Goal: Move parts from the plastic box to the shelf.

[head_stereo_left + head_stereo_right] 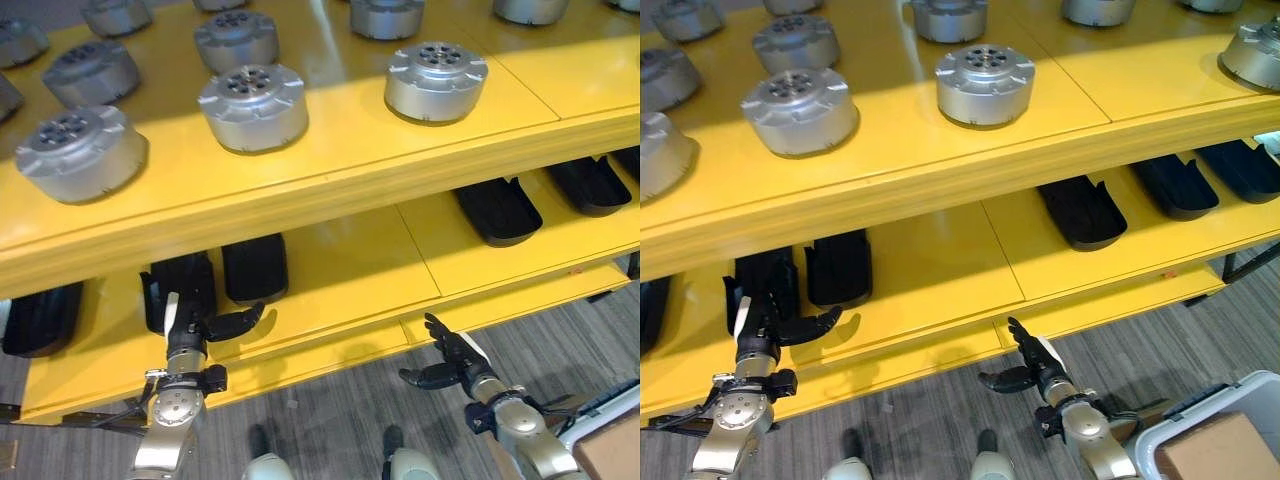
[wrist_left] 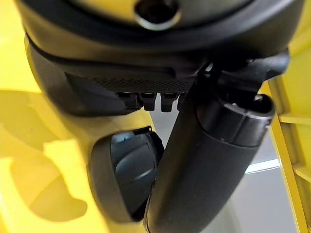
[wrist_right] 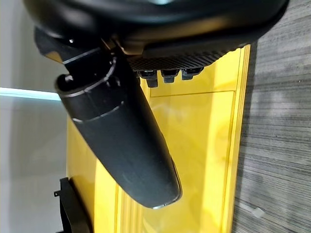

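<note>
At the lower shelf's [image 1: 330, 300] front edge, the left hand [image 1: 190, 325] is over a black part [image 1: 180, 285] lying on the shelf, thumb splayed; the fingers don't grip it, they're open. The right hand [image 1: 455, 360] hangs open & empty over the floor, w/ the plastic box [image 1: 1200, 425] at its far right. Risks: the part catching on the next black part [image 1: 255, 265] just beside it, or the arm bumping the upper shelf [image 1: 330, 170] above & jolting the silver parts [image 1: 252, 105] near its edge
</note>
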### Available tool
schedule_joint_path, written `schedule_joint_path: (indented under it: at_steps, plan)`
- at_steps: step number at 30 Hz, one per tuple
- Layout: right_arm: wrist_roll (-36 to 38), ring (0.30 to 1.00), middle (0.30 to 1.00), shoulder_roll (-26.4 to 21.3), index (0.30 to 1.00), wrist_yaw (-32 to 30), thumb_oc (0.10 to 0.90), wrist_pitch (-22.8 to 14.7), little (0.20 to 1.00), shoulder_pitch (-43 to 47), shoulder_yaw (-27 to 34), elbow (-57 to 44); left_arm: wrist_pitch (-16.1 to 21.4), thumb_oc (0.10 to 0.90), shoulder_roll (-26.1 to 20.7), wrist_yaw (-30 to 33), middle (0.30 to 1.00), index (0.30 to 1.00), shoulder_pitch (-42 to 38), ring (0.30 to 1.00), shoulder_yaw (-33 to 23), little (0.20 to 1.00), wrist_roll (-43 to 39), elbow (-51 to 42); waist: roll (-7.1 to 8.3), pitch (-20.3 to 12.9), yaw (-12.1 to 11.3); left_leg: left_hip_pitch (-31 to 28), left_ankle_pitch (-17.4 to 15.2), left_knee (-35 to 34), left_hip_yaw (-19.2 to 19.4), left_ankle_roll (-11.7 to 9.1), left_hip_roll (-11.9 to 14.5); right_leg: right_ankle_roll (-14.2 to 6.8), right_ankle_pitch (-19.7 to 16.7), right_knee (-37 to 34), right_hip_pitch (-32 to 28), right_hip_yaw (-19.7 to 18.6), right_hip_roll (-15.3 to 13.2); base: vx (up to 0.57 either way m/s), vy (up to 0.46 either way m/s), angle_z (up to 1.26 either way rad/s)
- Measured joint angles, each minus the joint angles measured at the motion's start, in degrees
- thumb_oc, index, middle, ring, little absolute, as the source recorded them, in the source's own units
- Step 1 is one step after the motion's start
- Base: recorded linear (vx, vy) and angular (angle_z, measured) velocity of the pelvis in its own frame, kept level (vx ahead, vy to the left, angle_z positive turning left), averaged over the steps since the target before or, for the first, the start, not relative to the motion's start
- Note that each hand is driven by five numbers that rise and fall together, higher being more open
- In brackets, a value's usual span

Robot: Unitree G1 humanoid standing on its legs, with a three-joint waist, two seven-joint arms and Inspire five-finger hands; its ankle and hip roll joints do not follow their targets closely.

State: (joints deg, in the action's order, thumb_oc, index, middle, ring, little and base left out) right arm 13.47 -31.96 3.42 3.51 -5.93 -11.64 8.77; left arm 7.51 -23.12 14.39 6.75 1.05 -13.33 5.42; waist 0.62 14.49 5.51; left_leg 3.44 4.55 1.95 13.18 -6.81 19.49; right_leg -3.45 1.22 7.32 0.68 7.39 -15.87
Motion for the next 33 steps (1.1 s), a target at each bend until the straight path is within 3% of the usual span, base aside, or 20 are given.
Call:
schedule_joint_path:
  at_steps: [1,2,3,4,6,8,10,12,15,19,21,23,26,27,28,30,31,33]
  plan:
    - [-0.08,1.0,1.0,-1.19,1.0,0.53,0.9,-0.09,1.0,-0.18,-0.01,0.01,0.04,0.9,0.12,0.06,1.0,1.0,0.28,1.0,0.5,1.0,0.03,-0.41,-1.72,-0.12,0.42,-1.1,0.07,-1.37,0.72,0.04,-0.13,-2.26,-0.43,-0.01,-0.06,0.04,-0.47,0.07,0.466,-0.09]
    - [-0.55,1.0,1.0,-2.79,1.0,0.55,0.9,-0.08,1.0,-0.16,-0.13,0.01,0.04,0.9,0.08,0.25,1.0,1.0,0.3,1.0,0.93,1.0,0.04,-1.02,-4.37,-0.08,0.83,-2.98,0.94,-3.14,1.83,1.17,-0.72,-4.32,-0.35,0.6,0.06,-0.07,-0.09,0.09,0.442,-0.14]
    - [-1.24,1.0,1.0,-6.01,1.0,0.8,0.9,-0.04,1.0,-0.13,-0.5,0.0,0.15,0.9,0.61,0.47,1.0,1.0,0.45,1.0,1.11,1.0,0.0,-2.15,-8.79,-0.52,1.82,-5.74,2.67,-3.69,2.14,6.31,-2.38,-7.22,0.51,2.47,0.4,-0.21,0.95,0.1,0.364,-0.05]
    - [-1.58,1.0,1.0,-3.96,1.0,0.04,0.9,0.25,1.0,-0.01,-0.38,1.16,0.19,0.9,-0.18,0.78,1.0,1.0,0.08,1.0,0.87,1.0,-0.12,-1.92,-7.57,-0.5,2.3,-6.87,3.04,-4.85,2.23,-0.01,-3.76,-7.99,1.16,4.77,0.98,-0.37,-1.36,0.08,0.465,-0.05]
    - [-1.62,1.0,1.0,-0.8,1.0,1.57,0.9,0.35,1.0,-0.91,-2.9,0.88,0.2,0.9,-1.43,1.4,1.0,1.0,0.53,1.0,-0.71,1.0,-1.28,-1.48,-2.25,-0.73,1.38,-7.51,2.11,-5.32,4.52,0.21,-8.97,-7.93,0.52,6.32,1.7,1.77,-6.24,0.1,0.502,-0.01]
    - [-1.56,1.0,1.0,1.93,1.0,1.07,0.9,1.37,1.0,-1.66,-3.79,1.04,-0.26,0.9,-2.1,1.16,1.0,1.0,0.61,1.0,-0.39,1.0,-1.98,-0.76,-0.81,-0.91,1.62,-8.21,2.06,-5.54,3.39,0.33,-10.75,-7.43,-1.58,4.58,-0.3,4.98,-7.81,0.04,0.348,0.22]
    - [-1.51,1.0,1.0,4.63,1.0,-0.79,0.9,1.92,1.0,-3.31,-2.86,1.16,-0.26,0.9,-4.1,0.86,1.0,1.0,2.01,1.0,-0.63,1.0,-2.04,-0.84,0.53,-1.12,-0.1,-7.9,1.68,-5.36,3.73,1.01,-11.53,-7.12,-3.66,1.45,-1.93,6.01,-7.88,0.05,0.313,0.02]
    - [-1.5,1.0,1.0,5.15,1.0,-0.95,0.9,2.18,1.0,-3.62,-3.13,1.16,-0.27,0.9,-5.07,-0.12,1.0,1.0,2.06,1.0,-1.03,1.0,-1.98,-0.83,1.28,-1.41,-0.48,-7.49,1.79,-5.23,3.16,1.03,-11.8,-8.88,-3.1,-1.97,-3.6,6.34,-7.51,0.07,0.202,0.14]
    - [-1.53,1.0,1.0,6.4,1.0,-2.84,0.9,2.23,1.0,-4.09,-2.75,1.15,-0.25,0.9,-5.09,-3.12,1.0,1.0,2.61,1.0,-0.92,1.0,-1.84,-1.01,0.99,-1.53,-1.12,-7.21,1.84,-5.37,3.06,0.62,-11.1,-9.45,-5.37,-6.89,-6.38,7.9,-6.33,0.03,0.202,0.09]
    - [-1.49,1.0,1.0,8.78,1.0,-5.54,0.9,2.29,1.0,-4.07,-2.96,1.13,-0.2,0.9,-5.12,-6.94,1.0,1.0,2.68,1.0,-0.95,1.0,-0.98,-1.53,1.76,-1.89,-1.36,-6.25,2.14,-5.1,3.2,0.25,-10.36,-7.37,-7.69,-9.26,-6.31,10.99,-5.72,0.05,0.103,-0.05]
    - [-1.45,1.0,1.0,9.95,1.0,-5.9,0.9,2.62,1.0,-3.9,-3.62,1.13,-0.17,0.9,-5.23,-7.99,1.0,1.0,4.16,1.0,-1.42,1.0,-0.82,-1.7,2.17,-2.35,-3.02,-6.92,2.59,-6.19,5.54,-0.44,-9.16,-7.85,-9.95,-8.63,-4.33,12.39,-4.82,-0.01,0.037,-0.48]
    - [-1.45,1.0,1.0,10.18,1.0,-5.86,0.9,2.96,1.0,-3.11,-3.83,1.14,-0.19,0.9,-5.24,-8.41,1.0,1.0,5.38,1.0,-1.9,1.0,0.11,-2.17,1.99,-2.34,-3.87,-7.22,2.75,-6.48,6.91,-0.71,-8.12,-7.0,-10.98,-7.79,-3.11,14.54,-3.94,-0.01,-0.124,-0.3]
    - [0.59,1.0,1.0,10.05,1.0,-9.37,0.9,3.19,1.0,-5.52,-3.38,0.67,-0.83,0.9,-4.96,-11.3,1.0,1.0,1.27,1.0,0.08,1.0,0.17,-2.2,1.57,-2.34,-2.07,-4.11,4.76,-6.49,-1.11,0.07,-7.95,-6.91,-6.62,-3.18,-3.3,9.55,-3.15,0.02,-0.152,1.03]
    - [1.16,1.0,1.0,10.5,1.0,-10.09,0.9,3.19,1.0,-5.9,-3.46,0.62,-1.06,0.9,-5.55,-11.43,1.0,1.0,0.26,1.0,0.42,1.0,0.14,-2.93,1.35,-2.31,-1.69,-2.55,4.91,-6.52,-2.67,0.61,-6.97,-7.75,-2.35,-2.89,-2.31,5.24,-1.04,0.06,-0.151,0.92]
    - [1.37,1.0,1.0,11.1,1.0,-10.13,0.9,3.04,1.0,-6.51,-3.35,0.62,-1.13,0.9,-5.87,-11.41,1.0,1.0,0.09,1.0,0.24,1.0,0.11,-3.22,2.26,-2.85,-2.05,-2.19,5.08,-6.56,-3.07,0.69,-6.56,-8.06,-1.69,-4.39,-2.89,3.78,0.47,0.03,-0.117,0.54]
    - [1.36,1.0,1.0,10.79,1.0,-11.07,0.9,2.22,1.0,-7.03,-2.9,0.66,-1.41,0.9,-5.25,-11.4,1.0,1.0,1.03,1.0,0.4,1.0,0.07,-3.2,0.93,-3.3,-2.57,-2.33,5.09,-6.53,-2.83,0.93,-4.99,-7.51,-2.6,-5.75,-3.9,4.19,2.35,0.05,-0.094,0.02]
    - [1.36,1.0,1.0,9.94,1.0,-12.24,0.9,1.58,1.0,-6.99,-1.29,0.18,-1.43,0.9,-4.47,-11.48,1.0,1.0,2.03,1.0,1.26,1.0,0.06,-3.23,-0.78,-3.74,-2.37,-2.18,4.94,-6.76,-1.47,0.86,-4.31,-7.82,-3.2,-7.53,-4.26,4.4,2.84,0.06,-0.078,-0.15]
    - [1.36,1.0,1.0,7.66,1.0,-14.13,0.9,1.58,1.0,-7.27,-0.32,-2.73,-1.47,0.9,-2.4,-11.34,1.0,1.0,3.19,1.0,1.47,1.0,0.01,-4.19,-2.0,-3.84,-1.93,-2.21,5.05,-6.75,-0.19,0.97,-4.37,-8.13,-4.58,-9.71,-4.91,4.25,2.75,0.06,-0.021,-0.11]
